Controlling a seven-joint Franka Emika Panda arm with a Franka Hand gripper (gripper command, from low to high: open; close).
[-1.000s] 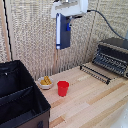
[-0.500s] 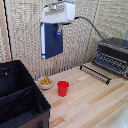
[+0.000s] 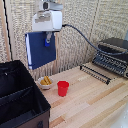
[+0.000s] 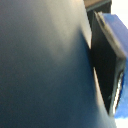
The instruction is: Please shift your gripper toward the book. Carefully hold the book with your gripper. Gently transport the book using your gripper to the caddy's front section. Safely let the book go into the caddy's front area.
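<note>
Wooden tabletop (image 3: 95, 100) carries a red cup (image 3: 62, 88), a small bowl (image 3: 45, 82) and the black caddy (image 3: 20, 100). Above, the gripper (image 3: 48, 40) clamps the navy book (image 3: 40, 49), hanging upright over the caddy's edge. Wrist view: the book's cover (image 4: 45, 65) fills the left and middle, one blue fingertip (image 4: 112, 55) pressed against it.

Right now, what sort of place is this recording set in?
Probably a mock kitchen or lab bench: a wooden table holds a toaster oven, a red cup and a small bowl of food, with a woven screen behind.
</note>
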